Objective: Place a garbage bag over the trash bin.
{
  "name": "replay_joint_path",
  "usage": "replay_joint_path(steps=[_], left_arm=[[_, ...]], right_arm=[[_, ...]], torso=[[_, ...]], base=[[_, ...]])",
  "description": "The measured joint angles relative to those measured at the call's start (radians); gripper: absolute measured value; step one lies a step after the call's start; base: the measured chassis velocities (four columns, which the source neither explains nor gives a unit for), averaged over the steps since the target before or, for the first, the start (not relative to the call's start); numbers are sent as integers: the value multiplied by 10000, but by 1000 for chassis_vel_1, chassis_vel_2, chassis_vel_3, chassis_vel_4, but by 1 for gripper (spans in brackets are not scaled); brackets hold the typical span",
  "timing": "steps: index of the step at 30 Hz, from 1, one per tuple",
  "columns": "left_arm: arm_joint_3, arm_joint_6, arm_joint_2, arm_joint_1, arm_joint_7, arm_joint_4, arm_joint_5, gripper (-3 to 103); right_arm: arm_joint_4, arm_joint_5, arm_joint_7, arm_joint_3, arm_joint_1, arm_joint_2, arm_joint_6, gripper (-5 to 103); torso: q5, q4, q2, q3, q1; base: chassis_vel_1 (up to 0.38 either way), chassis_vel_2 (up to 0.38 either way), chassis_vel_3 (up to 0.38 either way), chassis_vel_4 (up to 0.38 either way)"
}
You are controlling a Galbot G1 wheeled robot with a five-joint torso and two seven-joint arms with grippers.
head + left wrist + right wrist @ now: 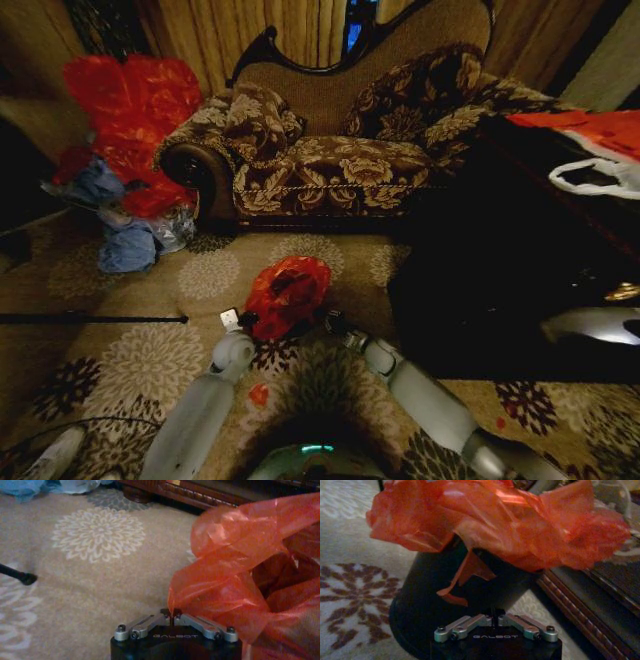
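Head view: red garbage bag (288, 292) bunched over the top of the trash bin (262, 325) on the patterned rug (150, 360) before the sofa (330, 150), an arm either side, likely to spread the mouth. Left wrist view: left gripper (173, 619) pinched shut on the bag's edge, holding that side. Right wrist view: right gripper (494, 619) closed just beside the black bin wall, apparently empty; film piled on the rim, not pulled down.

Living room: sofa (330, 150), floral carpet (150, 365)

dim warm indoor light | corners dark and curved in head view | wrist views soft, blurry
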Motion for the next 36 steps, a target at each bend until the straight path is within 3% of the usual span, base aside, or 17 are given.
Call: replay_joint_path(steps=[4, 8, 9, 10, 12, 13, 15, 16, 19, 20, 23, 25, 30, 36], left_arm=[[52, -123, -105, -92, 84, 289, 69, 0], [52, -136, -72, 251, 13, -58, 73, 0], [52, -136, -72, 251, 13, -58, 73, 0], [41, -122, -32, 442, -42, -282, 70, 0], [12, -89, 69, 886, -170, -766, 57, 0], [12, -89, 69, 886, -170, -766, 57, 0], [-13, -55, 157, 1251, -266, -1151, 46, 0], [-13, -55, 157, 1251, -266, -1151, 46, 0], [-20, -44, 196, 1441, -347, -1390, 33, 0], [-20, -44, 196, 1441, -347, -1390, 33, 0], [12, -54, 182, 1399, -334, -1389, 35, 0], [27, -56, 173, 1367, -323, -1376, 36, 0], [82, -60, 156, 1288, -307, -1355, 47, 0], [75, -61, 197, 1291, -304, -1394, 53, 0]], right_arm=[[505, 655, 432, -1, -275, -261, -447, 2], [1948, 2627, 1151, 310, -1242, -797, -1410, 20], [1948, 2627, 1151, 310, -1242, -797, -1410, 20], [2547, 3700, 1388, 390, -1619, -955, -1897, 20], [3773, 6444, 1944, 573, -2323, -1163, -2978, 32], [3773, 6444, 1944, 573, -2323, -1163, -2978, 32], [4765, 9043, 2424, 870, -2906, -1134, -3977, 42], [4765, 9043, 2424, 870, -2906, -1134, -3977, 42], [5562, 11743, 3020, 1155, -3543, -823, -4448, 58], [5562, 11743, 3020, 1155, -3543, -823, -4448, 58], [5972, 13407, 3247, 1404, -3791, -447, -4783, 75], [6034, 13789, 3347, 1417, -3780, -338, -4808, 75], [5943, 15505, 4016, 1356, -3346, 233, -4803, 95], [5452, 16930, 4815, 1529, -2839, 1204, -4496, 100]], torso=[[-2, 0, 0, 0, 0], [-2, -2, 0, 0, 0], [-2, -2, 0, 0, 0], [0, -2, 0, 0, 0], [-1, -3, 1, -1, -2], [-1, -3, 1, -1, -2], [-1, 0, 0, -1, -2], [-1, 0, 0, -1, -2], [0, -1, 0, 0, -2], [0, -1, 0, 0, -2], [-1, -1, 1, 0, -2], [-2, -1, 1, 0, -2], [-2, 0, 1, 0, -1], [-3, 0, 1, 0, 0]], base=[[0, 0, 0, 0], [0, 0, 0, 0], [0, 0, 0, 0], [0, 0, 0, 0], [0, 0, 0, 0], [0, 0, 0, 0], [0, 0, 0, 0], [0, 0, 0, 0], [0, 0, 0, 0], [0, 0, 0, 0], [0, 0, 0, 0], [0, 0, 0, 0], [0, 0, 0, 0], [0, 0, 0, 0]])
